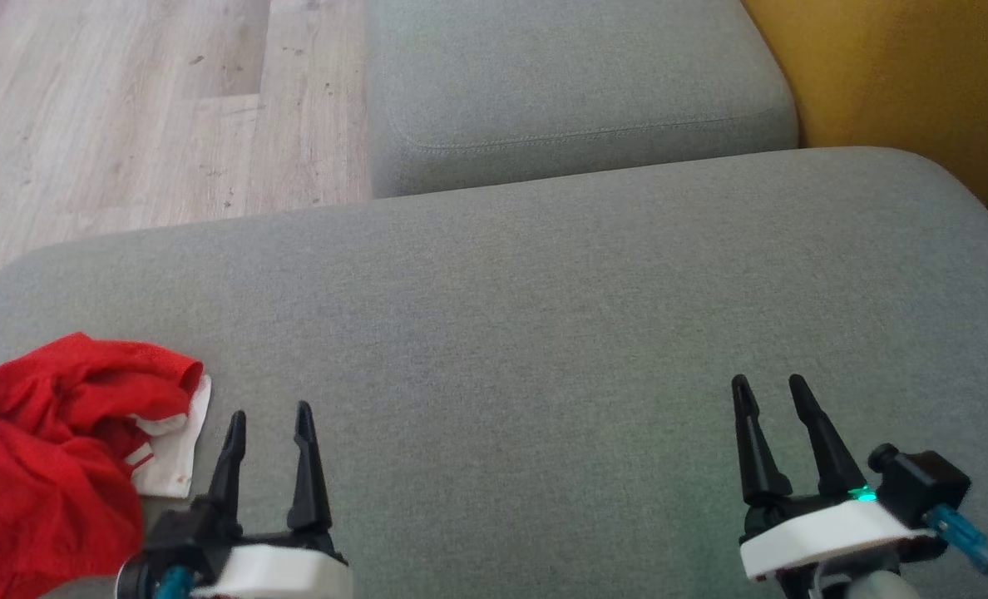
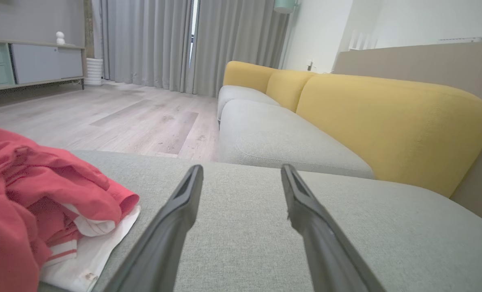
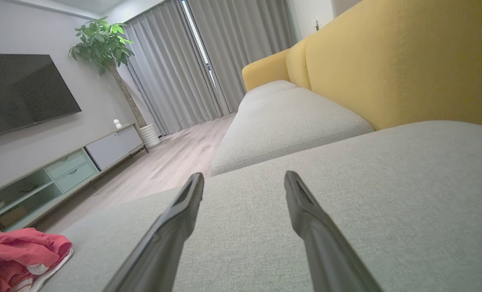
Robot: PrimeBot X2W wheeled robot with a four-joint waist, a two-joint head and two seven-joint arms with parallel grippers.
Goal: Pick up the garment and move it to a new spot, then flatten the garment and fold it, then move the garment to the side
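A crumpled red garment (image 1: 53,453) with white trim lies in a heap at the near left corner of the grey sofa cushion (image 1: 527,316). My left gripper (image 1: 269,418) stands open just right of it, not touching, with nothing between its fingers. In the left wrist view the garment (image 2: 42,198) sits left of the open left gripper (image 2: 241,172). My right gripper (image 1: 767,389) is open over bare cushion far to the right. The right wrist view has the garment (image 3: 18,253) at the lower left, well away from the open right gripper (image 3: 244,179).
A second grey seat cushion (image 1: 569,83) lies beyond the first one. The yellow backrest (image 1: 901,75) rises at the right. Wooden floor (image 1: 128,108) lies off the cushion's far left edge. A TV cabinet (image 3: 62,174), a potted plant (image 3: 107,44) and curtains stand across the room.
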